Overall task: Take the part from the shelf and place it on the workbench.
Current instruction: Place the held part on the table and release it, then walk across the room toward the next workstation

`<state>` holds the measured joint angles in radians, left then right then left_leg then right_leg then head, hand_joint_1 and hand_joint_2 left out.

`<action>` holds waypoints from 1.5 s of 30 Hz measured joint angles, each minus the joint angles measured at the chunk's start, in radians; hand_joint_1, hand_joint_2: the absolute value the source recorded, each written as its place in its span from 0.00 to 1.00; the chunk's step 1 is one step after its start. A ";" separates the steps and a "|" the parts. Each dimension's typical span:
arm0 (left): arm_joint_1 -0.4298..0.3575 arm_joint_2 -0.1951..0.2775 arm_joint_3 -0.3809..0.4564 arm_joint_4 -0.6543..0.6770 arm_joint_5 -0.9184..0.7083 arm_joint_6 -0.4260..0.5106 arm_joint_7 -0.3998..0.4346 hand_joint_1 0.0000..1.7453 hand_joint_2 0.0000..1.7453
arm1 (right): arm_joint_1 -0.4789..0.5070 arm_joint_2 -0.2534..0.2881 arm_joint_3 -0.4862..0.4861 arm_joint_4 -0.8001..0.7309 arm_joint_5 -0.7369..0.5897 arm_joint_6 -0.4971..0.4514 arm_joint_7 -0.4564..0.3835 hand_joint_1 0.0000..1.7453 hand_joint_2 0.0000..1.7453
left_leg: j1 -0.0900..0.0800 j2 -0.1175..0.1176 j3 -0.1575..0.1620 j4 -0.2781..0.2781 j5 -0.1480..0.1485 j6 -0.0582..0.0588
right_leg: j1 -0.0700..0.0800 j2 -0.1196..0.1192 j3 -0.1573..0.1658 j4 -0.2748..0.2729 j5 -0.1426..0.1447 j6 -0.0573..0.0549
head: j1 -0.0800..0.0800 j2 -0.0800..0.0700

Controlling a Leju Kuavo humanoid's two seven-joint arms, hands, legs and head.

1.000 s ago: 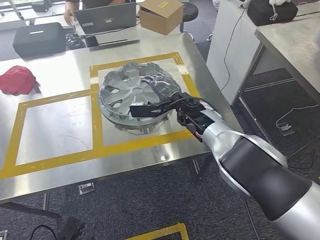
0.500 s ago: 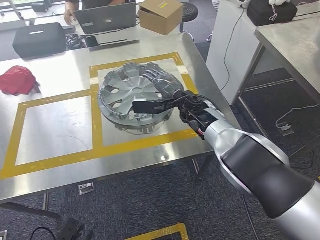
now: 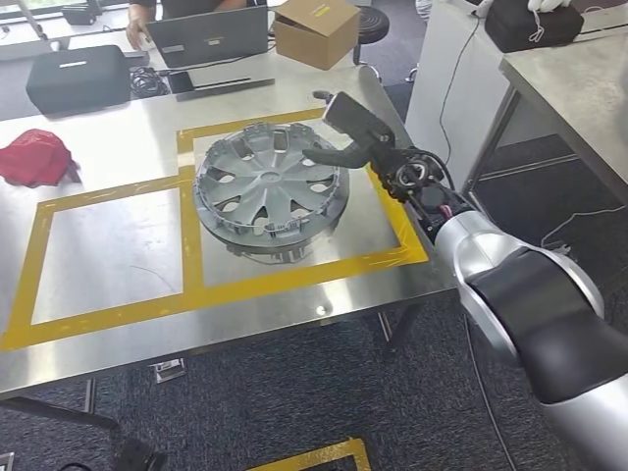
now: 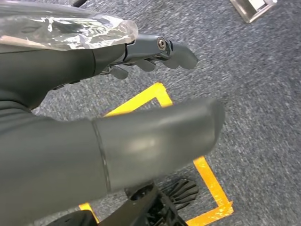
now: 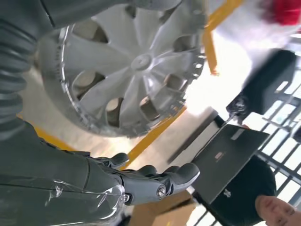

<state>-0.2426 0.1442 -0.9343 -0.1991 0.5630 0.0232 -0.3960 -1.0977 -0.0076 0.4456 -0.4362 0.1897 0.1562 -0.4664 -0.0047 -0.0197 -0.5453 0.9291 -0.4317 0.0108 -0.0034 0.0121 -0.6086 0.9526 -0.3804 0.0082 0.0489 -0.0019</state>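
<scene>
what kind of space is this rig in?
Likely a robotics lab or test workshop: a steel workbench marked with yellow tape squares, a wheel cover lying in one, and a laptop with a person seated behind it.

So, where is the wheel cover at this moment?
In the head view the wheel cover lies on the workbench inside the right-hand yellow tape square, with the right hand open just beside it.
</scene>
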 joint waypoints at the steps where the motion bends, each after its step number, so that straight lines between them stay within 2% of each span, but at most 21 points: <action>1: 0.004 0.001 0.002 0.000 0.001 0.000 0.000 0.00 0.00 | 0.013 -0.018 -0.022 -0.026 -0.068 0.042 0.013 0.00 0.00 | 0.000 0.000 0.000 0.000 0.000 0.000 | 0.000 0.000 0.001 0.000 0.000 0.000 | 0.000 0.000; 4: 0.014 0.002 0.009 0.000 0.002 0.000 -0.001 0.00 0.00 | 0.067 -0.068 -0.076 -0.118 -0.228 0.117 0.055 0.00 0.00 | 0.000 0.000 0.001 0.000 -0.001 0.001 | 0.000 0.000 0.002 -0.001 0.000 0.000 | 0.000 0.000; 9: 0.017 0.003 0.019 0.000 0.003 0.003 -0.001 0.00 0.00 | 0.176 -0.136 -0.138 -0.289 -0.423 0.169 0.133 0.00 0.00 | 0.000 0.000 0.002 0.000 -0.001 0.002 | 0.000 0.000 0.003 -0.001 0.000 0.000 | 0.000 0.000; 15: 0.021 0.003 0.027 0.000 0.009 0.011 -0.002 0.00 0.00 | 0.315 -0.185 -0.177 -0.483 -0.538 0.169 0.185 0.00 0.00 | 0.000 0.000 0.003 0.000 -0.002 0.002 | 0.000 0.000 0.004 -0.001 0.000 0.000 | 0.000 0.000; 28: 0.040 0.006 0.047 0.000 0.021 0.019 -0.006 0.00 0.00 | 0.628 -0.260 -0.287 -0.836 -0.591 0.074 0.238 0.00 0.00 | 0.000 0.001 0.004 0.000 -0.005 0.002 | 0.000 0.001 0.005 -0.001 -0.001 0.002 | 0.000 0.000; 37: 0.044 0.005 0.049 0.000 0.019 0.021 -0.007 0.00 0.00 | 0.735 -0.277 -0.352 -0.993 -0.547 0.055 0.265 0.00 0.00 | 0.000 0.001 0.005 0.000 -0.005 0.002 | 0.000 0.001 0.006 -0.001 -0.002 0.002 | 0.000 0.000; 41: 0.043 0.004 0.049 0.000 0.009 0.021 -0.007 0.00 0.00 | 0.796 -0.278 -0.369 -1.070 -0.539 0.084 0.293 0.00 0.00 | 0.000 0.002 0.005 0.000 -0.006 0.002 | 0.000 0.001 0.006 -0.001 -0.002 0.002 | 0.000 0.000; 45: 0.040 0.003 0.049 0.000 0.006 0.021 -0.006 0.00 0.00 | 0.815 -0.278 -0.372 -1.129 -0.545 0.107 0.309 0.00 0.00 | 0.000 0.003 0.005 0.000 -0.006 0.002 | 0.000 0.002 0.006 -0.001 -0.002 0.002 | 0.000 0.000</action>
<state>-0.2030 0.1475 -0.8854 -0.1991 0.5688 0.0446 -0.4018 -0.2830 -0.2857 0.0737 -1.5648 -0.3553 0.2630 -0.1577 -0.0045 -0.0171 -0.5406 0.9287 -0.4378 0.0128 -0.0032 0.0141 -0.6028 0.9513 -0.3825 0.0102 0.0486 -0.0019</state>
